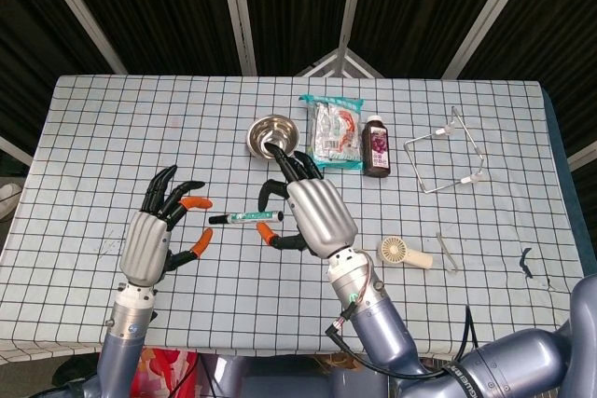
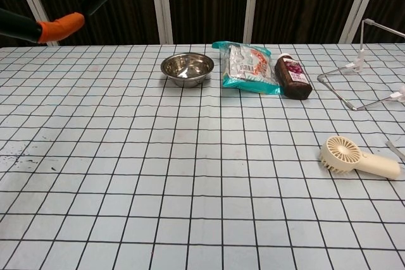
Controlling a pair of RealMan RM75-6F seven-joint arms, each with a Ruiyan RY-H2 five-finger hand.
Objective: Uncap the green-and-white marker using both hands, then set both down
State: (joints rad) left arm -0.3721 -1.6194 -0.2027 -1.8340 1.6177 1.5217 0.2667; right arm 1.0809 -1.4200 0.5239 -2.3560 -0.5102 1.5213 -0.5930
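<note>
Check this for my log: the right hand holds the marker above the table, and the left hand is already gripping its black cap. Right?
Not quite. The right hand does hold the marker above the table, but the left hand is open, its fingers apart from the black cap. The head view shows that gap.

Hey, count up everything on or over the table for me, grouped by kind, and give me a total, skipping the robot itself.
Marker: 1
Steel bowl: 1
Snack packet: 1
Dark bottle: 1
Wire stand: 1
Handheld fan: 1
Small clear clip, right of the fan: 1
Total: 7
</note>
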